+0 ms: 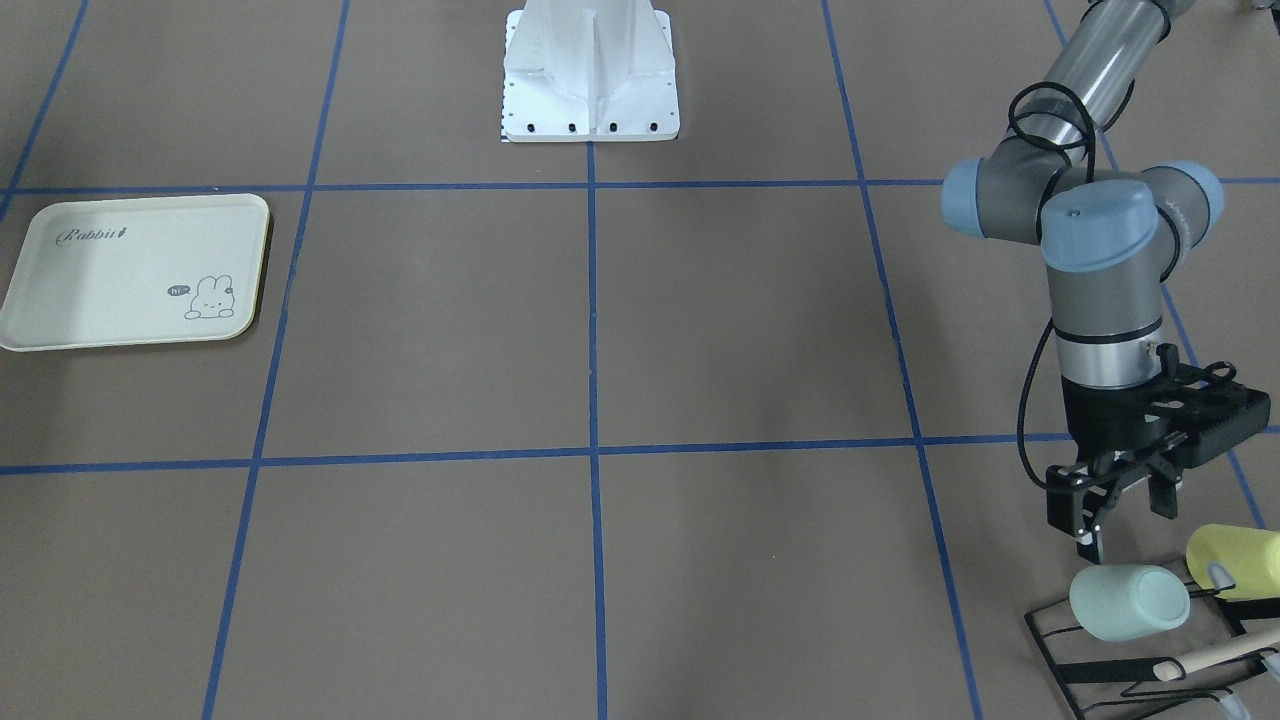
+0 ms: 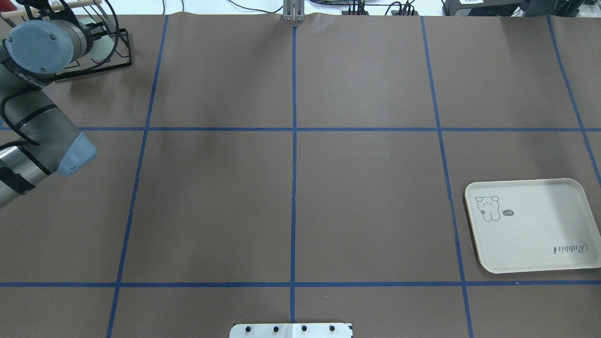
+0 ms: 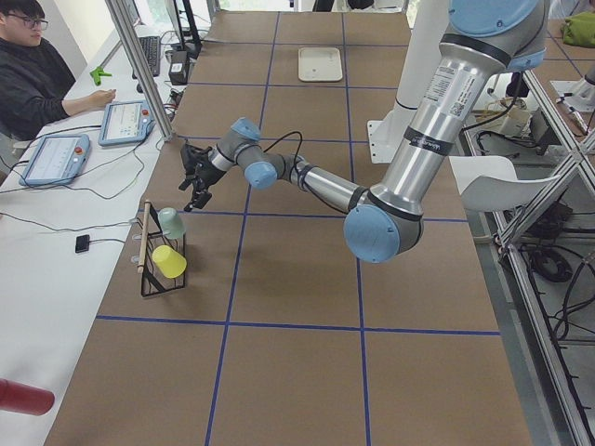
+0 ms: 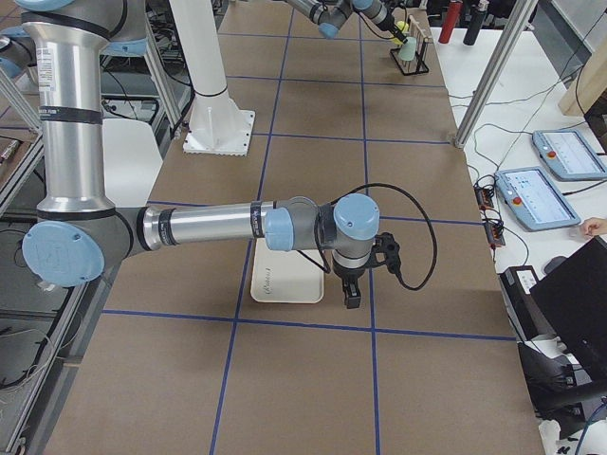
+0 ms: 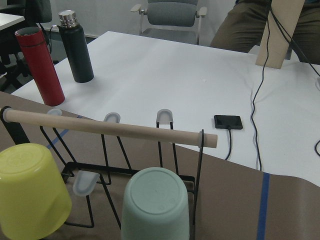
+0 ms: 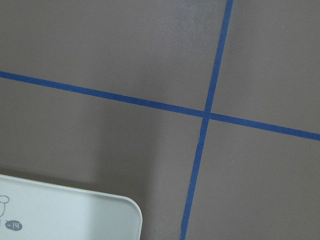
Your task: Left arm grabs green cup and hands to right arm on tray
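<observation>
The green cup (image 5: 156, 205) sits base-outward on a black wire rack (image 5: 198, 160) beneath a wooden rod (image 5: 110, 128), a yellow cup (image 5: 31, 195) just beside it; a red bottle (image 5: 39, 65) and a black bottle (image 5: 76, 47) stand beyond

Cup (image 1: 1130, 602) on rack (image 1: 1100, 668) beside second cup (image 1: 1235, 560), left gripper (image 1: 1128, 525) near, tray (image 1: 130, 270) well apart across table (image 1: 700, 350)

Mint-green cup (image 1: 1130, 602) sits tilted on a rack (image 1: 1100, 669) peg; cream tray (image 1: 130, 270) lies flat, well apart.

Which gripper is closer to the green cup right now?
Left. The left gripper hangs just above the green cup; the right gripper is far off, beside the tray.
</observation>
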`<control>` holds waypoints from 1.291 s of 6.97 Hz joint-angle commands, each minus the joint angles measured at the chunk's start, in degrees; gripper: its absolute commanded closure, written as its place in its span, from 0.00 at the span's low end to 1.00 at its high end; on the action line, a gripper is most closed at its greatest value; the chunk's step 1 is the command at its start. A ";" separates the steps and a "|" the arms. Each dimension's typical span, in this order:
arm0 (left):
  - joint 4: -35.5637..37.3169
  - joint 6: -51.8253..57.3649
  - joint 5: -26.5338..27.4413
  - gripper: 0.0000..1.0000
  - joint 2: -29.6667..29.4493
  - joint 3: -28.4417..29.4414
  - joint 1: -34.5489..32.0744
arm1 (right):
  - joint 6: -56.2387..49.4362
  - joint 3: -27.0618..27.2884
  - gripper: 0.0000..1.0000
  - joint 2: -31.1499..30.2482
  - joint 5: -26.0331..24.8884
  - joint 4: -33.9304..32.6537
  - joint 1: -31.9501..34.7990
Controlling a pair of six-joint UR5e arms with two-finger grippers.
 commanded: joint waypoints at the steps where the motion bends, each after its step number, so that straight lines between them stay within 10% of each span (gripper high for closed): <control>1: -3.20 0.17 2.56 0.00 -1.71 5.12 0.07 | 1.14 -0.03 0.01 0.21 0.09 0.00 0.00; 9: -4.26 0.26 5.82 0.00 -5.24 12.87 0.16 | 1.24 -0.12 0.01 0.47 0.09 0.00 0.00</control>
